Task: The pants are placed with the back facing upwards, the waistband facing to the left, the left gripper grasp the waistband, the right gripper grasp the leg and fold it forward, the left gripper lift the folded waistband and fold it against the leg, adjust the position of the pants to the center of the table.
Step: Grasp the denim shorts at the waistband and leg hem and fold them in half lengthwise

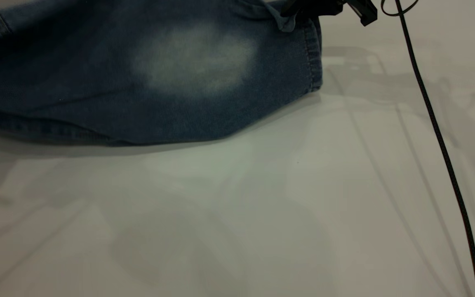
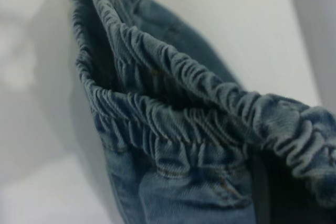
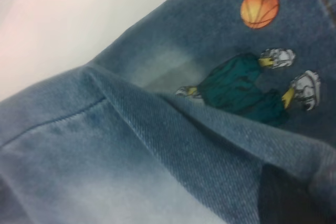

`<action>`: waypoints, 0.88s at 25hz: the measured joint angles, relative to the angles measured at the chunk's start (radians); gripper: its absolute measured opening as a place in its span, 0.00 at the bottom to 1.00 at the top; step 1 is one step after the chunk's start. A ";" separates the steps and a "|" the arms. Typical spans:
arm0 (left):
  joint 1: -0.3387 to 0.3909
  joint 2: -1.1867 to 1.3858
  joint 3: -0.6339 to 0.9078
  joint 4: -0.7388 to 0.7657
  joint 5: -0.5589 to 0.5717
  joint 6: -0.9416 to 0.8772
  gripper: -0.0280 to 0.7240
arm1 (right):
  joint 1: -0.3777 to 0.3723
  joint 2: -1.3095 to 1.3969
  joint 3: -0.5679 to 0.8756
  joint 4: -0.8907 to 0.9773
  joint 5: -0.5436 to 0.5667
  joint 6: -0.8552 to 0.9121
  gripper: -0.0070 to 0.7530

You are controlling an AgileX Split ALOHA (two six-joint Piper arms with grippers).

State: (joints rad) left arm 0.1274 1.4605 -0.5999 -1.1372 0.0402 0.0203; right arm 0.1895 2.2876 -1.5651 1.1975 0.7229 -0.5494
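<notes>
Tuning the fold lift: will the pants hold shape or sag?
Likely floppy: the pants drape and bulge where the right gripper pinches the hem. The ruched waistband should stretch rather than stay stiff. Probably won't slide easily on the table.

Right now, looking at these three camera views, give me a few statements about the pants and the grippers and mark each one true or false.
1. The leg with the pale oval fade lies over the pants. True.
2. The right gripper hangs clear of the cloth. False: it pinches the leg's hem corner.
3. The waistband is gathered elastic denim. True.
4. The cartoon print shows a football. False: the ball is an orange basketball.
5. The table is dark wood. False: it is plain white.
</notes>
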 joint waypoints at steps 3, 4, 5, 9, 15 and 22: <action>0.000 0.068 0.000 0.008 -0.010 0.005 0.20 | 0.000 0.002 0.000 -0.016 -0.009 0.000 0.03; 0.000 0.092 0.000 0.008 -0.021 0.005 0.20 | 0.000 0.008 0.000 -0.024 -0.009 -0.001 0.03; 0.000 0.111 0.000 0.008 -0.034 0.005 0.20 | 0.000 0.015 0.000 -0.025 -0.009 -0.002 0.03; 0.000 0.174 -0.001 0.008 -0.081 0.005 0.20 | 0.000 0.045 0.001 -0.028 -0.008 -0.002 0.03; 0.000 0.186 -0.001 0.008 -0.175 0.005 0.20 | 0.001 0.056 0.000 -0.015 -0.033 -0.011 0.03; 0.000 0.211 -0.002 0.008 -0.242 0.005 0.20 | 0.009 0.057 -0.001 0.001 -0.106 -0.042 0.03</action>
State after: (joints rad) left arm 0.1277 1.6717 -0.6015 -1.1295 -0.2013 0.0248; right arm 0.1983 2.3443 -1.5658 1.1984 0.6170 -0.5917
